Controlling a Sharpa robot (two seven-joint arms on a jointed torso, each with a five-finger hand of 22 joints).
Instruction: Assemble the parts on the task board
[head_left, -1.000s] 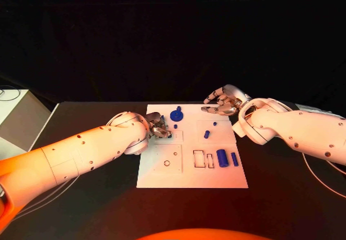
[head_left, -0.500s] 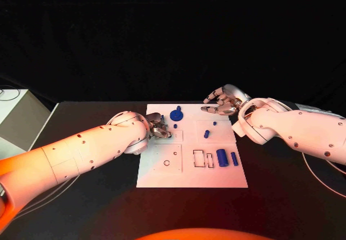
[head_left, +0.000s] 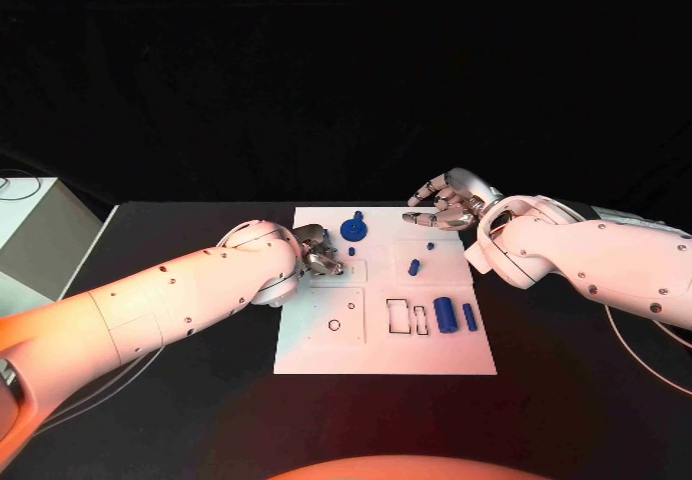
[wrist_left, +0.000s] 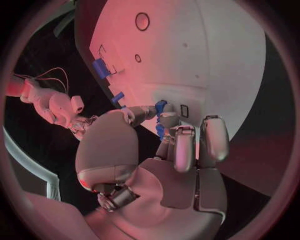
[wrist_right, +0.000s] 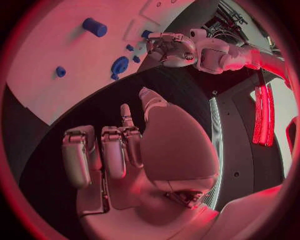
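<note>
The white task board (head_left: 387, 350) lies mid-table. On it are a round blue part (head_left: 355, 232), small blue pegs (head_left: 414, 267), a blue cylinder (head_left: 444, 314) and a thin blue bar (head_left: 469, 318). My left hand (head_left: 320, 254) hovers over the board's far left area, beside the round part. In the left wrist view its thumb and a finger meet on a small blue part (wrist_left: 160, 106). My right hand (head_left: 446, 204) hangs past the board's far right corner, fingers loosely bent and apart, holding nothing (wrist_right: 119, 150).
Empty slots (head_left: 397, 316) and a round hole (head_left: 335, 325) mark the board's near half. A pale box (head_left: 36, 235) stands at the table's left edge. Black table (head_left: 188, 400) surrounds the board.
</note>
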